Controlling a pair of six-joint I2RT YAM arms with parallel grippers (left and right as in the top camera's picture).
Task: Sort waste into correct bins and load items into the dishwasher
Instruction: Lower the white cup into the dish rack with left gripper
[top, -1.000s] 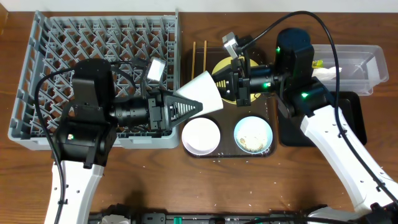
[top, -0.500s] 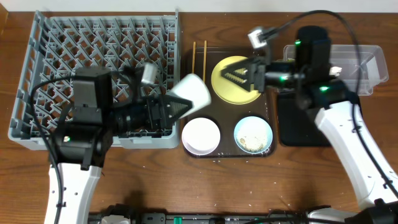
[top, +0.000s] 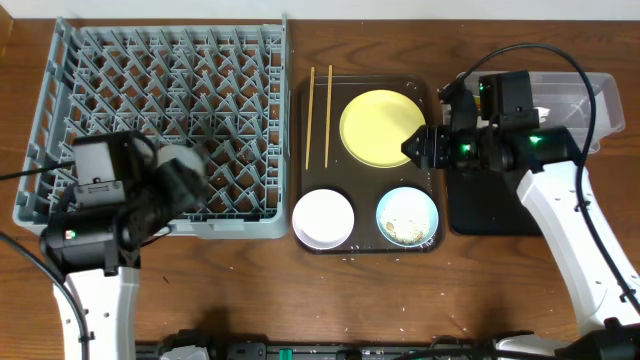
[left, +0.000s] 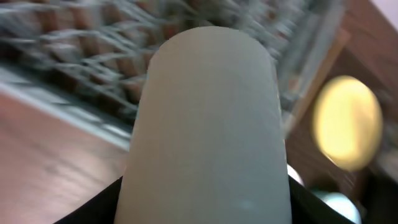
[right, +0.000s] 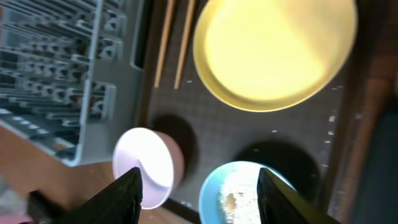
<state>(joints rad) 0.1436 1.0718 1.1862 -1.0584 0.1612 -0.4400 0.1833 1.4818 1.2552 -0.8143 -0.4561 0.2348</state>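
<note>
Overhead view: the left gripper (left: 206, 208) is clamped on the small white cup (left: 208, 124), one finger on either side of its body, and holds it over the front left part of the large square grey plastic dish rack (top: 150, 80). Whether the cup touches the pegs cannot be told. In the left wrist view the cup fills the space between the fingers, with the rack a blur behind it. The right gripper (right: 199, 180) hangs with its fingers spread wide and nothing between them, above the right side of the dark brown serving tray (top: 365, 185), just beside the round yellow plate (top: 383, 128). On that tray the two thin wooden chopsticks (top: 320, 115) lie left of the plate, and the white bowl (top: 323, 217) and the light blue bowl (top: 407, 217) sit along the front, the blue one with white-beige rice scraps (top: 405, 228) in it. The shallow black rectangular tray (top: 480, 210) lies right of the serving tray on the wooden bench (top: 300, 300).
</note>
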